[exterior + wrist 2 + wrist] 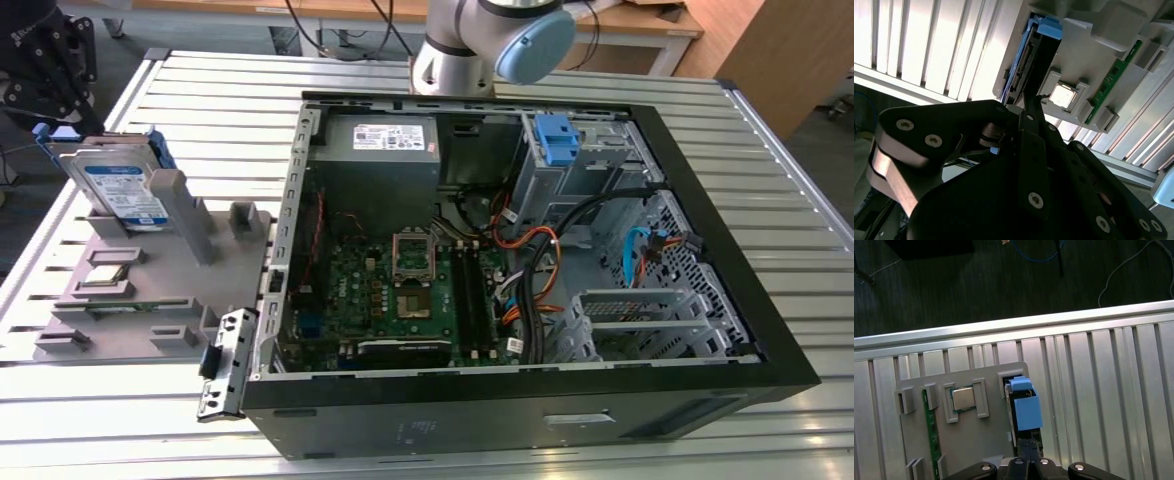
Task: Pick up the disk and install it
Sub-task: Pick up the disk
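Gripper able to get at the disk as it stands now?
Probably yes. The disk stands upright in the grey holder, its top edge exposed, and the gripper hangs just above it with nothing between. Its jaws look shut, so they would have to open first.

Our exterior view looks steeply down on the open black metal computer case (pixel 467 425); both wrist views closely face the grey plastic parts tray (pixel 979 440) beside it.

One disk (pixel 118 190), one computer case (pixel 534 415).
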Robot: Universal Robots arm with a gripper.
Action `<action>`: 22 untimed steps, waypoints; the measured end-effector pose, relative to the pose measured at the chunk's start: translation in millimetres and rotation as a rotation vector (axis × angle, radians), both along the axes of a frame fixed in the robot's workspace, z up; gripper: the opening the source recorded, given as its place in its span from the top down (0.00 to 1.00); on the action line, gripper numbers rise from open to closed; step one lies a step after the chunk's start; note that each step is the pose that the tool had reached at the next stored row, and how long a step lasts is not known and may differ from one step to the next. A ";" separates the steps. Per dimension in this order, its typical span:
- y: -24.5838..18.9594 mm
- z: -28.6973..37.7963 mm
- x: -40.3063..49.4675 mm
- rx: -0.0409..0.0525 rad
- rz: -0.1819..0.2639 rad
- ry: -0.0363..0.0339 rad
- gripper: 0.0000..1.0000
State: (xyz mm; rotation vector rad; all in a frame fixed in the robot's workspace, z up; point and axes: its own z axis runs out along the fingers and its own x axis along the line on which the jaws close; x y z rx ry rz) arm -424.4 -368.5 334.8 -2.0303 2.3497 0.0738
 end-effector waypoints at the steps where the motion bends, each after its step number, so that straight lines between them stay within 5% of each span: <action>1: 0.0 0.0 0.0 0.0000 0.000 0.0000 0.89; 6: 0.0 0.0 0.0 0.0000 0.000 0.0000 0.89; 16: 0.0 0.0 0.1 0.0000 0.000 0.0000 0.42; 22: 0.0 0.0 0.2 0.0000 0.001 0.0001 0.35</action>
